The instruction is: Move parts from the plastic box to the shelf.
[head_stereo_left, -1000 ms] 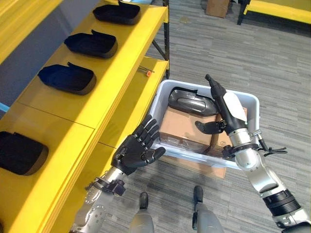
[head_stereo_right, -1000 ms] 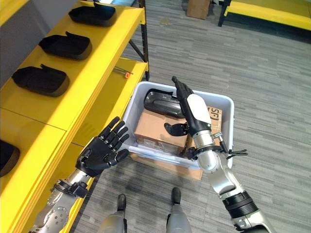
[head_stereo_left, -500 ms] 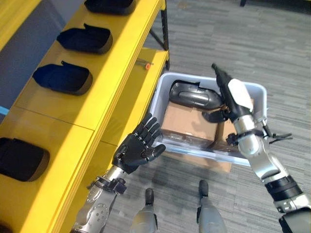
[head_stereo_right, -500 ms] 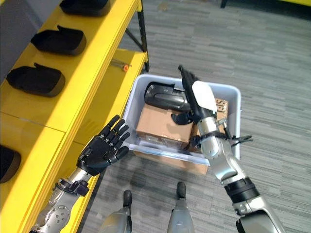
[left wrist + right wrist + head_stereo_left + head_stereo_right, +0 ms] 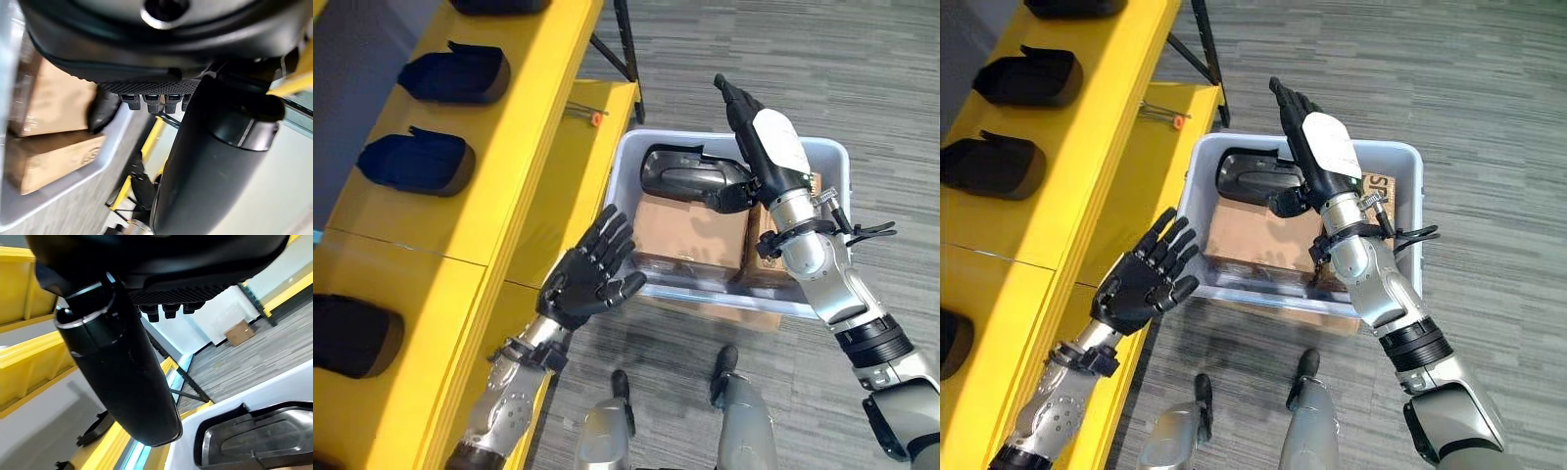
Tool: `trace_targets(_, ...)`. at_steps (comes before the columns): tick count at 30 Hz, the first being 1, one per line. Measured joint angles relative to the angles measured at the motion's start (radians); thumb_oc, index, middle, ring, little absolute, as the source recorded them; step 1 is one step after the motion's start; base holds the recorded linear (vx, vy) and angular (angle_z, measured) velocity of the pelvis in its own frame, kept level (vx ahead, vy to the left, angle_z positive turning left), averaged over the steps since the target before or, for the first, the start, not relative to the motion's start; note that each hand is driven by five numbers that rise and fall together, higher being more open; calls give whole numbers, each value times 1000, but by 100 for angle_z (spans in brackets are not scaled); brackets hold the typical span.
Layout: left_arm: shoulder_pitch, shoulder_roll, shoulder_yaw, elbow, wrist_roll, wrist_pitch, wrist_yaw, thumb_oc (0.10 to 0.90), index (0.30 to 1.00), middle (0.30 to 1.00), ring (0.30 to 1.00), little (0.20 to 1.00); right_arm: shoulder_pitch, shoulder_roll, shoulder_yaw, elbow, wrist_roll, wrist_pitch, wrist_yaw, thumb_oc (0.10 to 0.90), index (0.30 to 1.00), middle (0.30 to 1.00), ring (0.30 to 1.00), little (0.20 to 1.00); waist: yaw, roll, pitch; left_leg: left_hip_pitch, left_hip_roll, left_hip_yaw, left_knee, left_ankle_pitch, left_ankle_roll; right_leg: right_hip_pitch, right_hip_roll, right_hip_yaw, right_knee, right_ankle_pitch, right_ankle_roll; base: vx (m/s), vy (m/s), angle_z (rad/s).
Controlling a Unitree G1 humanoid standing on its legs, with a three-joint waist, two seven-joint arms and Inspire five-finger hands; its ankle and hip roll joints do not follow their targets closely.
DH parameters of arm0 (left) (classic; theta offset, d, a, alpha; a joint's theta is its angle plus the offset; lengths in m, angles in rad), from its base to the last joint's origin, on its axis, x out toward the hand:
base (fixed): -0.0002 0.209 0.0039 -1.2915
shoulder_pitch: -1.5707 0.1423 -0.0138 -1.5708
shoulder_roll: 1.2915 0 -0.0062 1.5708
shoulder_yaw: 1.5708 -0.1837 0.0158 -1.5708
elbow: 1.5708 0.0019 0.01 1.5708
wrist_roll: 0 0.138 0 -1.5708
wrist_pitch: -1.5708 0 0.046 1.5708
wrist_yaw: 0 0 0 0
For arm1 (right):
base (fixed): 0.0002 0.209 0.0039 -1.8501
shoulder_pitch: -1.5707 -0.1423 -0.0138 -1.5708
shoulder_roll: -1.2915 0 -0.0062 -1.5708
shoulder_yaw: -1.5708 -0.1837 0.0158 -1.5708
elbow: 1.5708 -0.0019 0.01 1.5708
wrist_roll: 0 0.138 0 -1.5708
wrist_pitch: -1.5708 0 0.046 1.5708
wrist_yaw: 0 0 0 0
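Note:
A pale plastic box (image 5: 628, 166) stands on the floor beside the yellow shelf (image 5: 524, 117). Inside it a dark glossy part (image 5: 680, 176) lies at the far end on top of brown cardboard boxes (image 5: 690, 230). My right hand (image 5: 759, 147) hovers over the box with straight fingers pointing away, its thumb close to the part's near end, holding nothing. My left hand (image 5: 587, 279) floats open, fingers spread, between the shelf's edge and the box's left wall. The part also shows in the right wrist view (image 5: 254, 433).
Several dark parts lie in a row on the shelf's top board, among them one (image 5: 416, 162) and another (image 5: 455, 73). A small orange-tipped tool (image 5: 587, 116) rests on the lower board (image 5: 573, 166). Grey carpet surrounds the box.
The camera has shifted, so the whole scene sits differently. My right hand has risen a little and come nearer the dark part, its thumb now by the part's end. My left hand stays open and spread.

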Motion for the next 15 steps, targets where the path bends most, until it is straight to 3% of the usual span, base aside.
trace_targets(2,18,-3,-17,-3,4,0,-5,900,1000,1000,1000,1000,7,48,32,-2,-12,7,1,900,1000,1000,1000,1000,13,33,-19,-21,31,-13,-222,2,-14,-1,50,24,-42,10,7,202,372,-88)
trace_targets(3,8,-6,-31,-3,4,2,-7,900,1000,1000,1000,1000,12,61,44,-1,-24,24,0,900,1000,1000,1000,1000,14,36,-19,-29,47,-54,-339,47,-10,-8,57,24,-41,12,1,152,241,-52)
trace_targets(4,-2,-12,-47,3,4,5,-9,900,1000,1000,1000,1000,20,60,50,9,-39,30,1,900,1000,1000,1000,1000,12,37,-18,-49,52,-79,-370,69,-14,-10,58,37,-42,10,1,180,282,-69)
trace_targets(5,0,-13,-51,5,5,8,-22,900,1000,1000,1000,1000,24,56,52,17,-42,30,6,900,1000,1000,1000,1000,15,36,-18,-40,58,-75,-407,74,6,-8,50,53,-44,10,0,162,211,-74)
trace_targets(7,9,-11,-50,4,4,8,-34,900,1000,1000,1000,1000,26,33,55,16,-42,30,8,900,1000,1000,1000,1000,22,58,-31,1,54,-63,-428,65,24,-8,52,72,-56,19,14,113,167,-97)
trace_targets(8,2,-4,-48,7,2,7,-35,900,1000,1000,1000,1000,28,25,53,15,-45,29,4,900,1000,1000,1000,1000,25,53,-30,5,50,-46,-419,129,9,1,36,73,-75,38,41,25,107,-78)
trace_targets(9,-6,-5,-47,17,3,7,-32,900,1000,1000,1000,1000,37,13,53,15,-50,29,0,900,1000,1000,1000,1000,13,44,-31,7,31,-30,-414,152,9,25,17,71,-119,54,66,2,71,-36)
trace_targets(11,-12,2,-47,19,-5,-9,-30,900,1000,1000,1000,1000,38,2,55,15,-50,28,0,900,1000,1000,1000,1000,-9,38,-30,8,-12,-17,-428,173,10,68,-21,69,-210,114,71,-14,40,16)
trace_targets(15,-22,14,-42,18,-7,-35,-20,900,1000,1000,1000,1000,38,10,60,-18,-54,28,22,900,1000,1000,1000,1000,27,29,-25,9,-9,-15,-443,180,1,97,-21,30,-262,150,108,14,-27,13)
